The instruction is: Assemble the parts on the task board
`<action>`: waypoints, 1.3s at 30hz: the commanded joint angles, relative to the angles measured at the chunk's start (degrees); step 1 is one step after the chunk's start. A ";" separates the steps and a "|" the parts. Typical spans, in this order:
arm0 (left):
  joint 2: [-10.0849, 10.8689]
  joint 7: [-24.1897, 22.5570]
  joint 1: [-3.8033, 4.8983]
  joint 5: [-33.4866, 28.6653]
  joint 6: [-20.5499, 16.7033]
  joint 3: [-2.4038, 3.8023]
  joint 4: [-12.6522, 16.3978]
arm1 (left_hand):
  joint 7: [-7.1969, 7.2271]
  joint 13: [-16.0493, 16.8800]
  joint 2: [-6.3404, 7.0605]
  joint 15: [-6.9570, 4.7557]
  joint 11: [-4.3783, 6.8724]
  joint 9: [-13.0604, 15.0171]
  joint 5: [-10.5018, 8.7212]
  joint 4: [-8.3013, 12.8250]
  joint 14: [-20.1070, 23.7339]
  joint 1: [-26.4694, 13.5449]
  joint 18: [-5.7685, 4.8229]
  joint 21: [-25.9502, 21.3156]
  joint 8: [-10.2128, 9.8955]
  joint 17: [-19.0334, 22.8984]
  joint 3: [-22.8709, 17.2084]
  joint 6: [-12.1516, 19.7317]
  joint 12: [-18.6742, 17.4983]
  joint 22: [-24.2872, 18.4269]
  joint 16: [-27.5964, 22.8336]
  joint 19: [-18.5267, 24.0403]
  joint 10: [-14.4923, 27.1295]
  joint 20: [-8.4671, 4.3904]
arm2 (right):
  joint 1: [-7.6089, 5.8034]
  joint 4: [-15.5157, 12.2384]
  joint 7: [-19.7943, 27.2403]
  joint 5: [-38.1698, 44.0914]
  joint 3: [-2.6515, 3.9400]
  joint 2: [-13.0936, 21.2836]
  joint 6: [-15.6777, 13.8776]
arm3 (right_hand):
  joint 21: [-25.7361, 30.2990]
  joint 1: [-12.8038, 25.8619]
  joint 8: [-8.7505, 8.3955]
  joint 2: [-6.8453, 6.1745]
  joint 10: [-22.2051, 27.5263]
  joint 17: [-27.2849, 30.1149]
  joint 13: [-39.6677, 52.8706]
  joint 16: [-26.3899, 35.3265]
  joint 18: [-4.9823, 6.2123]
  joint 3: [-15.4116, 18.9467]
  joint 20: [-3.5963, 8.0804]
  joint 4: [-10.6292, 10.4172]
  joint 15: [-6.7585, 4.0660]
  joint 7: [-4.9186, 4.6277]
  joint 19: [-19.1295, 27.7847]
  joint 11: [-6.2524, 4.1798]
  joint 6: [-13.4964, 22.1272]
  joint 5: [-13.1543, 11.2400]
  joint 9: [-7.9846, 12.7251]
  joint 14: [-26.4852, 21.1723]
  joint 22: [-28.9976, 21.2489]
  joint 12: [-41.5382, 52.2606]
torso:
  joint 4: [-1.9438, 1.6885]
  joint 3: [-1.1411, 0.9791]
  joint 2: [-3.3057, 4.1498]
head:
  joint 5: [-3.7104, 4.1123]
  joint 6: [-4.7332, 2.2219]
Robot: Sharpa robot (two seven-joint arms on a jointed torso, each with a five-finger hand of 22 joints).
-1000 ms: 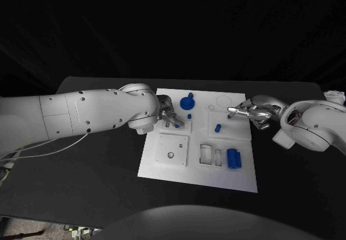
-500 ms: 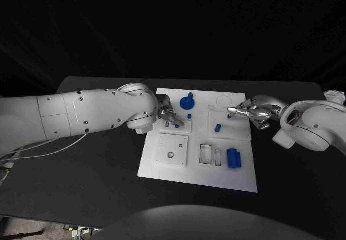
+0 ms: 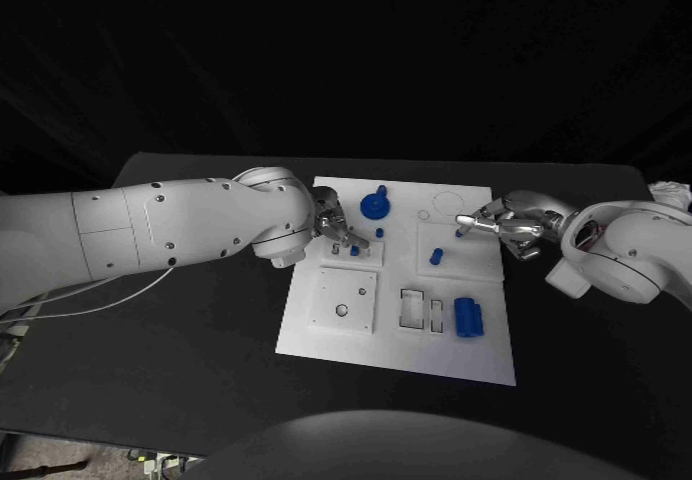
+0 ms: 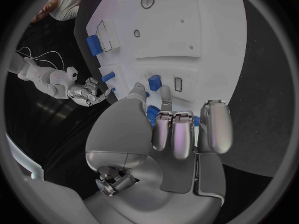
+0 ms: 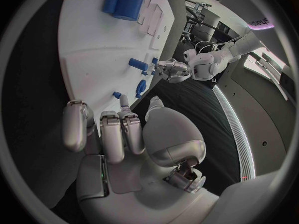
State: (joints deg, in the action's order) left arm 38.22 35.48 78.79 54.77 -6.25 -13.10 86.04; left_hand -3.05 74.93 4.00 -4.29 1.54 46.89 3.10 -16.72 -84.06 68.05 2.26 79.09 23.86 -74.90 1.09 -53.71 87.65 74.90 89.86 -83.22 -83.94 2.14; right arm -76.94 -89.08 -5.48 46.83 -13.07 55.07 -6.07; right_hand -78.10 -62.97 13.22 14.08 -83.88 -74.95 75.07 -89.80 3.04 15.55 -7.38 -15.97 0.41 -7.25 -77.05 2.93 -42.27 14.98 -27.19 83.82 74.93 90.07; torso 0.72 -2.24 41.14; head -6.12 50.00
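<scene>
The white task board [image 3: 397, 345] is lying in the middle of the black worktop [image 3: 173, 380], and both arms are reaching in over its far half.

The left robot hand [image 3: 335, 233] is hovering at about ten o'clock on the board, fingers curled in close together. In the left wrist view a small blue part [image 4: 151, 114] is showing between the thumb and the fingertips [image 4: 166, 95], which are pointing down at a raised white block with a slot. Whether the part is actually being pinched or is just sitting in the board under the fingers, I cannot tell.

The right robot hand [image 3: 498, 225] is hanging at about two o'clock, at the board's edge. Its fingers are drawn in narrow, and a tiny blue piece [image 3: 459, 231] is showing right at the fingertips; again I cannot tell if it is being held.

Elsewhere on the board, a round blue knob [image 3: 375, 207] is standing at twelve o'clock, near the far edge. A short blue peg [image 3: 436, 256] is sitting just right of centre, on a raised square. A large blue block [image 3: 467, 316] is lying at about four o'clock, just beside two narrow rectangular slots [image 3: 423, 310]. A white square plate [image 3: 348, 299] with an oval hole is lying at about eight o'clock.
</scene>
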 commanded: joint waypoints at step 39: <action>12.67 -4.12 9.03 -1.68 -8.48 0.16 7.98 | 2.20 15.07 -3.51 -1.14 1.44 -0.04 23.92 -0.05 -5.94 4.37 -1.67 8.74 3.94 -15.10 5.35 -1.76 2.35 14.33 0.14 -5.50 -6.06 -1.07 | -0.39 -4.15 11.34 -1.58 0.01 2.80 -8.70 | -4.61 3.45 -0.37 1.61 -6.12 -15.05 14.93 -0.20 -0.74 4.90 0.48 -0.62 -0.05 -0.11 -5.23 -0.02 -1.52 2.05 -0.84 6.18 12.08 -0.07 | -0.04 0.02 -0.35 | 0.35 0.00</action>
State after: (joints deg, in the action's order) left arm 51.43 28.28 87.69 51.97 -16.96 -12.94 94.60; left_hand -0.78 74.92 0.51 -5.05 2.80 46.94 25.92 -16.80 -83.99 72.00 1.33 87.66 28.14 -74.93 6.37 -56.14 89.87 74.90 89.86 -83.94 -83.94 1.41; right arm -77.31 -93.00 3.01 45.48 -13.05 57.79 -13.25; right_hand -82.33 -58.76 13.00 15.46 -83.88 -74.92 74.95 -89.80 3.03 20.21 -6.98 -16.55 0.40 -7.40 -81.86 2.93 -43.37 16.15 -27.98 83.82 74.91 90.06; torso 0.68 -2.31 40.80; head -5.82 50.00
